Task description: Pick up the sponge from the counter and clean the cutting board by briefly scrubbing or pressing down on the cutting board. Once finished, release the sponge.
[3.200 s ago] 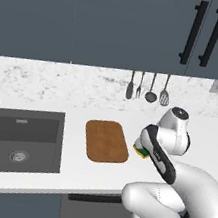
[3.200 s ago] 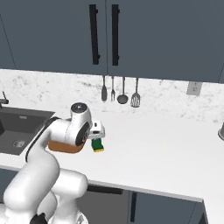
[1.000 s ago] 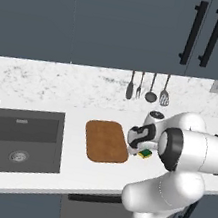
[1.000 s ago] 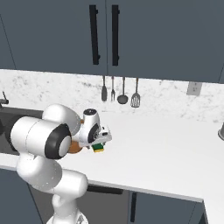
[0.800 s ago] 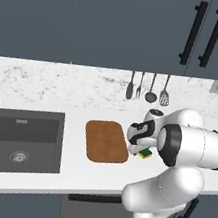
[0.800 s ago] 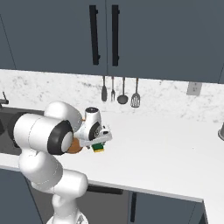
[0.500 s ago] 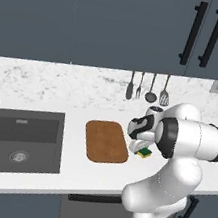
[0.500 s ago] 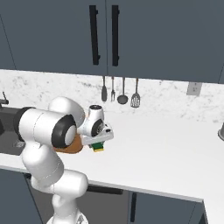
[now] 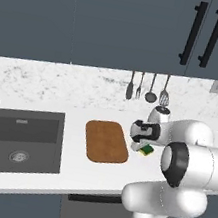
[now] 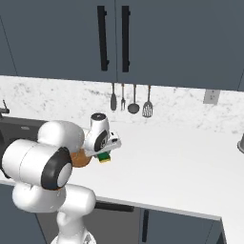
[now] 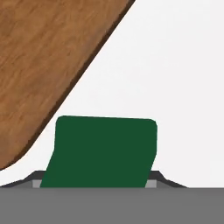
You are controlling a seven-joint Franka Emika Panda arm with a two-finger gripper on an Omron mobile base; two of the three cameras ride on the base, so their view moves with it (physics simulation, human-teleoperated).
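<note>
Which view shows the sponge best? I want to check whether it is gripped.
The hand view: the sponge sits large and close, its green top between the gripper's finger tips, beside the cutting board. The left base view shows a small green-and-yellow corner under the gripper; the right base view shows a sliver below the hand.

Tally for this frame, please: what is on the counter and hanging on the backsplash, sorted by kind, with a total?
Sponge: 1, green-topped, on the counter at the tool
Cutting board: 1, brown wood, beside the sponge
Hanging utensils: 4, on the backsplash
Sink basin: 1, dark grey, left of the board
Total: 7
</note>
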